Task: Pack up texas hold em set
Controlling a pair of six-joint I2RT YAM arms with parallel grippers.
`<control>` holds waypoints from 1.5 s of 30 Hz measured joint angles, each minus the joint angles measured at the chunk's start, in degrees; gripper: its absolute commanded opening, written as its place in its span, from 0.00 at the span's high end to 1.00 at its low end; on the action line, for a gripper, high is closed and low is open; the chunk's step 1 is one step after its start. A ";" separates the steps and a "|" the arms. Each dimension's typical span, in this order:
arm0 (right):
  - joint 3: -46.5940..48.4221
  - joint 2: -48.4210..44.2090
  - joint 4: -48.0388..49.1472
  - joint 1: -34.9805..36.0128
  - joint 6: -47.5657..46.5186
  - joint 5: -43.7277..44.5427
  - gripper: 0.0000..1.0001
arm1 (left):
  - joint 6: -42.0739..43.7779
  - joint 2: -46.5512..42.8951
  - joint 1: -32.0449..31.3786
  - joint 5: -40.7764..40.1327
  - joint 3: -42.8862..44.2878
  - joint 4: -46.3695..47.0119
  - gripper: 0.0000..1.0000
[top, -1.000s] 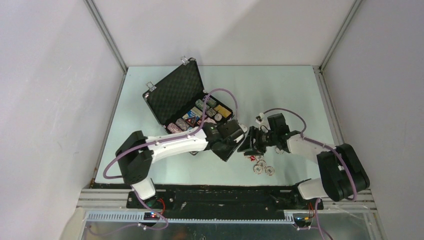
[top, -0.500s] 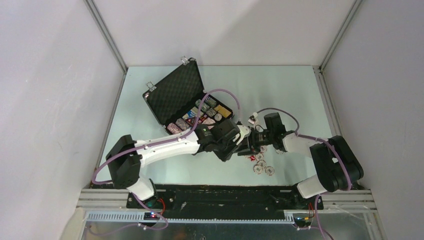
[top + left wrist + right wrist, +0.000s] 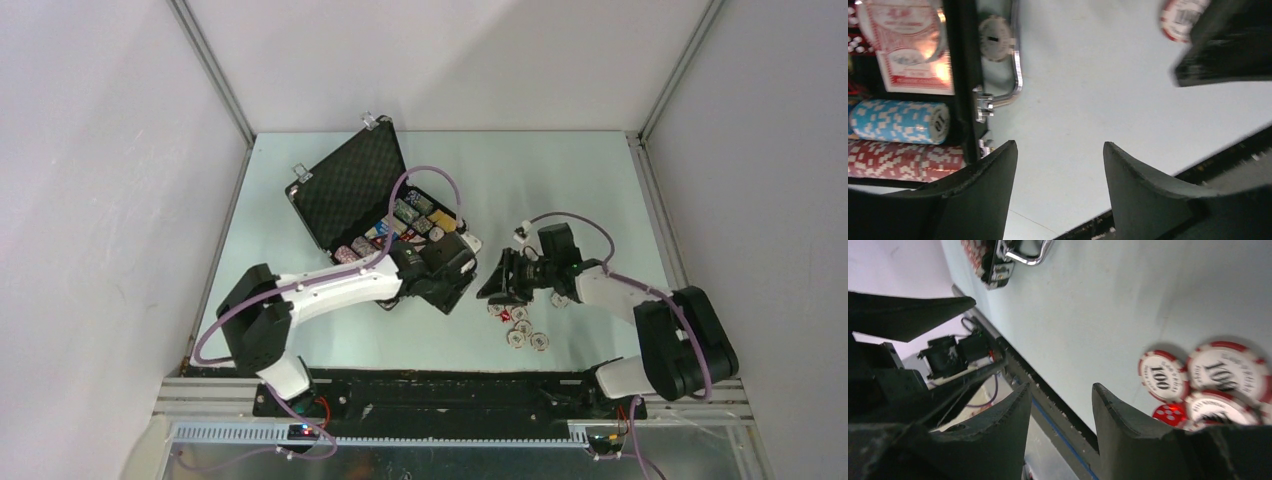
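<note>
Soft, even light from above fills the overhead view. The pale bench is bright, with only faint shadows beneath the arms. Up and left of the left pincer, warm glare flares on the wrapped card deck. Both wrist views are smeared, their near fingers dark and out of focus. Right of the right pincer, the chips look soft.

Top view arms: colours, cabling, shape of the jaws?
Both the left arm and right arm have white links with bulky black joint housings and black wrists. A purple cable loops loosely along each. The jaws are matte black, tapered wedges.
</note>
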 measured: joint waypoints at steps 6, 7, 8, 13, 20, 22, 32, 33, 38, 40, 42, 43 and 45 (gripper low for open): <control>0.00 -6.93 -5.46 -1.01 -1.27 8.50 0.50 | -1.11 4.68 1.53 -6.21 0.13 0.37 0.31; 0.00 -7.76 -6.16 -1.03 -1.42 9.35 0.50 | -1.01 5.27 1.53 -6.54 0.20 0.46 0.31; 0.00 -8.79 -6.91 -1.09 -1.62 10.54 0.50 | -0.79 5.97 1.53 -7.10 0.50 0.46 0.32; 0.00 -12.94 -9.62 -1.77 -1.86 14.56 0.50 | 1.60 10.32 1.25 -10.34 4.04 1.07 0.33; 0.00 -16.13 -11.56 -3.50 -2.32 17.18 0.51 | 4.15 14.93 1.07 -13.81 5.79 2.14 0.43; 0.00 -16.33 -12.20 -3.82 -2.54 17.38 0.51 | 4.70 16.39 1.05 -14.67 6.80 2.14 0.44; -0.04 -16.90 -13.31 -4.46 -3.43 17.64 0.52 | 5.57 20.37 1.01 -17.05 9.73 2.69 0.48; -0.09 -16.90 -13.31 -4.52 -3.52 17.64 0.53 | 5.64 20.81 1.01 -17.11 10.03 2.78 0.49; -0.33 -17.31 -13.49 -4.63 -3.78 17.64 0.56 | 6.51 22.97 1.40 -17.25 11.02 3.04 0.52; -0.37 -17.51 -13.55 -4.68 -3.82 17.64 0.57 | 6.75 23.56 1.60 -17.46 11.58 2.89 0.52; -0.39 -17.64 -13.55 -4.76 -3.82 17.64 0.57 | 6.91 24.09 2.01 -17.38 12.33 2.84 0.53; -0.44 -17.70 -13.55 -4.79 -3.85 17.64 0.58 | 6.91 24.30 2.29 -17.31 12.68 2.80 0.55; -0.50 -17.79 -13.62 -4.87 -3.85 17.64 0.58 | 6.88 24.57 3.08 -16.96 13.09 2.71 0.60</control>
